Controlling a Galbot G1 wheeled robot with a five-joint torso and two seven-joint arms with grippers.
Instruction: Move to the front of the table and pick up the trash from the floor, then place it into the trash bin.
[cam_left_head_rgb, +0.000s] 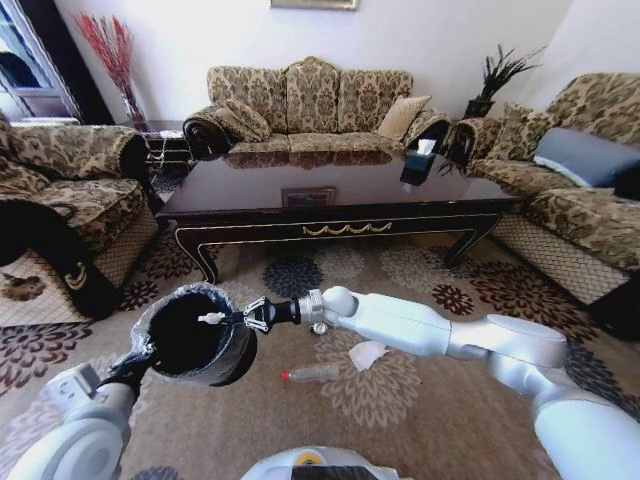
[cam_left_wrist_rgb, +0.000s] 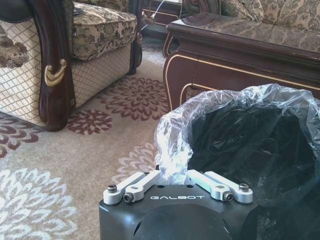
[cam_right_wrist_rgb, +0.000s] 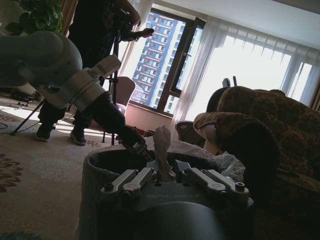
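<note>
White crumpled paper (cam_right_wrist_rgb: 162, 145) is pinched between the closed fingers of the right gripper (cam_left_head_rgb: 222, 319), which hangs over the open mouth of the trash bin (cam_left_head_rgb: 160, 340). In the right wrist view the paper stands up from the fingertips just above the bin's rim. The left gripper (cam_left_wrist_rgb: 172, 176) is closed on the near rim of the bin, clamping a fold of the crinkly clear liner bag (cam_left_wrist_rgb: 172, 145), and holds the one black bin off the floor (cam_left_head_rgb: 420, 400) at the robot's left front. The word "GALBOT" is printed in pale letters on the left gripper's black body; the same word shows faintly on the right one.

Three loose pieces remain on the carpet, near the right forearm: one clear plastic bottle (cam_left_head_rgb: 312, 374) with a red cap, one crumpled white paper (cam_left_head_rgb: 366, 354) just beyond it, and one small silvery piece (cam_left_head_rgb: 318, 328) by the right wrist. One dark glossy table (cam_left_head_rgb: 340, 200) stands farther ahead, with one dark tissue box (cam_left_head_rgb: 419, 165) on it. Three patterned sofas (cam_left_head_rgb: 310, 105) surround it.
</note>
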